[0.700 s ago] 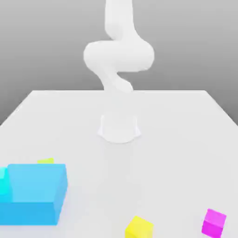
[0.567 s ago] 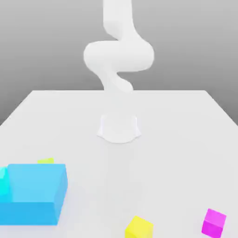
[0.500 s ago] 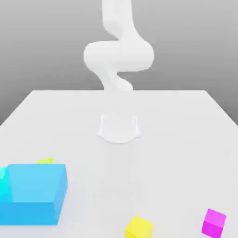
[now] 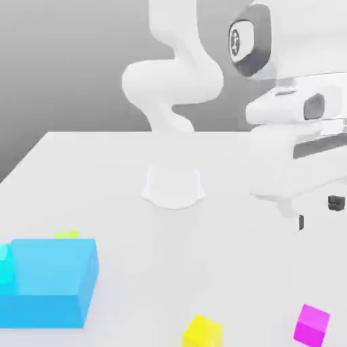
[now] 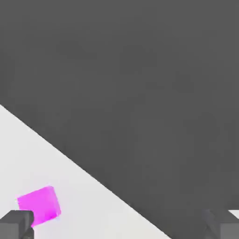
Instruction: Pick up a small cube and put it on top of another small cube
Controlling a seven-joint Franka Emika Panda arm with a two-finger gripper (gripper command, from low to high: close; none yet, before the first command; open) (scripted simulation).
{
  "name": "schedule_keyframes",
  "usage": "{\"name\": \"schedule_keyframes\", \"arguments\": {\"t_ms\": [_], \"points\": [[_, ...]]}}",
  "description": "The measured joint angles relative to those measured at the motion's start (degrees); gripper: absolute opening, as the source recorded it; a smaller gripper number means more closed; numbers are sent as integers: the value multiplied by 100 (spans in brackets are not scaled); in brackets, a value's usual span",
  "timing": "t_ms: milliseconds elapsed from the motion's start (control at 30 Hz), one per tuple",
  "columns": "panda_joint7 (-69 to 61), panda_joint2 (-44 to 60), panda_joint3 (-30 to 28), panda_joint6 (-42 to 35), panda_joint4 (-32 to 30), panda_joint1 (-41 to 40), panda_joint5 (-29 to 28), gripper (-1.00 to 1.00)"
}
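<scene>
While hand hangs high at the exterior view's right:
Gripper (image 5: 119,226): jaws spread wide, nothing held.
Magenta cube (image 4: 312,324): near right corner of table (image 4: 257,257), below hand.
Yellow cube (image 4: 202,331): left of it, apart.

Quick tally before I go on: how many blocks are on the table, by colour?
Magenta small cube: 1
Yellow cubes: 2
Big blue block: 1
Cyan block, partly cut off at the exterior view's left edge: 1
Total: 5
</scene>
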Motion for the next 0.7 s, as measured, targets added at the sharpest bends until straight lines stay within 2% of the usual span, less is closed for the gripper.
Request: {"name": "schedule_keyframes", "arguments": {"t_ms": [233,400,433,700], "points": [[-408,1469,187,442,3,297,-402,0],[-330,2509,39,1118,180,497,-679,0],[-310,2639,10,1216,208,521,-707,-100],[-332,2494,47,1097,175,494,-680,-100]]}}
